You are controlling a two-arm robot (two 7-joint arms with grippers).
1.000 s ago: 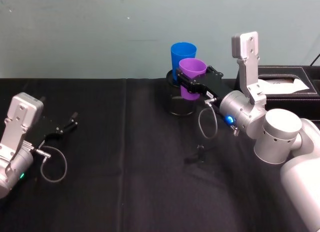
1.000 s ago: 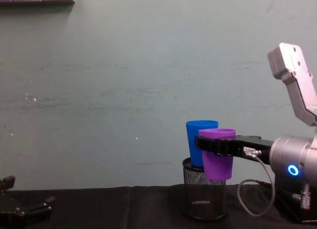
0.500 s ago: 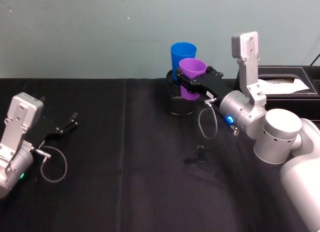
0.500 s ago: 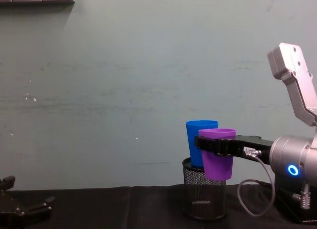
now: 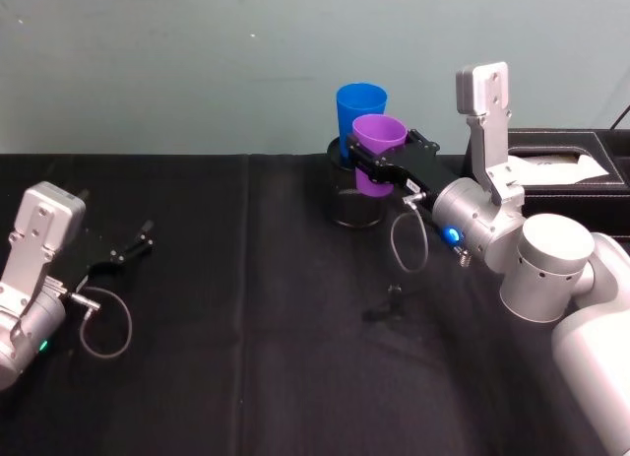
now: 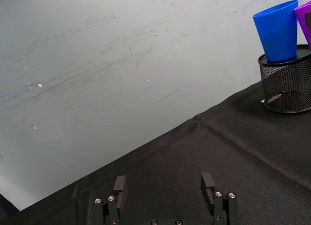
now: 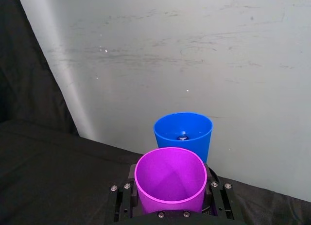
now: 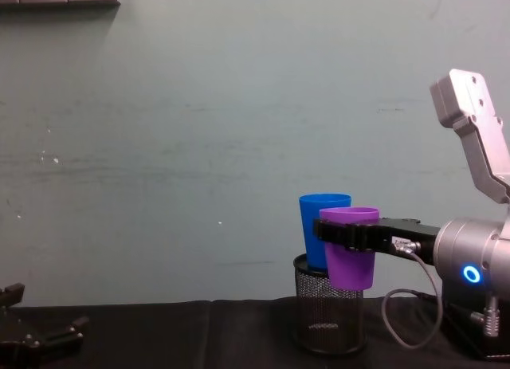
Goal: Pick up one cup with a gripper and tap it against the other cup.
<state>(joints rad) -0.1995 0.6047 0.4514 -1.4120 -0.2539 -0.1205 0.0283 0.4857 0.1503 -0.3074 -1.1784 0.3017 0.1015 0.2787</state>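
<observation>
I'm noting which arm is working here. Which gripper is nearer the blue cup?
Right. The right gripper, shut on the purple cup, is close beside the blue cup on the mesh holder. The left gripper sits open, far off to the left.

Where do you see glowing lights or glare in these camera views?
Head view: a blue ring light glows behind the right gripper, shut on the purple cup; a small green light glows behind the open left gripper. Chest view: the same ring glows. Right wrist view: a small glint low inside the blue cup.
</observation>
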